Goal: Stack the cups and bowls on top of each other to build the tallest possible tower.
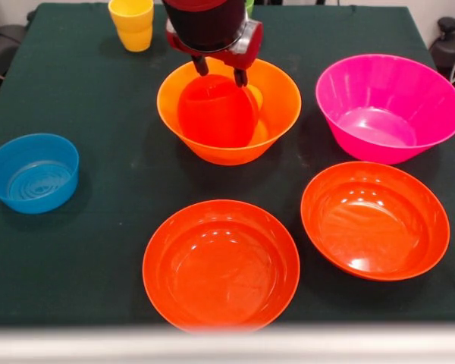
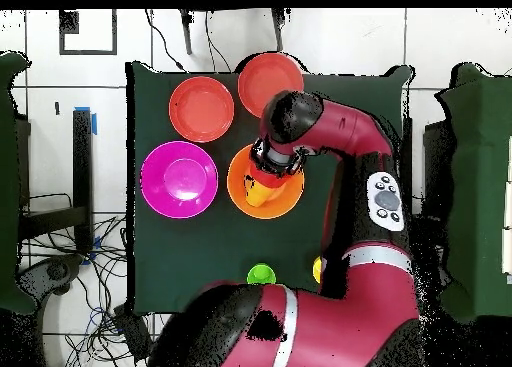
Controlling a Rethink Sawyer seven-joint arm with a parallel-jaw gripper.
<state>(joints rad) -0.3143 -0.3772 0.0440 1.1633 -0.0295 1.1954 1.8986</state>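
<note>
Gripper (image 1: 221,72) at the large orange bowl (image 1: 277,114), open around the rim of a small red-orange bowl (image 1: 216,112).

The small red-orange bowl sits tilted inside the large orange bowl, 1 gripper finger on each side of its upper rim. The magenta bowl (image 1: 394,98) stands just beside the orange one on the green tabletop (image 1: 98,212). 2 wide red-orange bowls (image 1: 221,265) (image 1: 375,220) lie nearer the camera, apart from each other. The small blue bowl (image 1: 32,172) stands alone, well apart. 1 yellow cup stands near the far edge. In the overhead view, a green cup (image 2: 261,274) stands near the robot's base.
</note>
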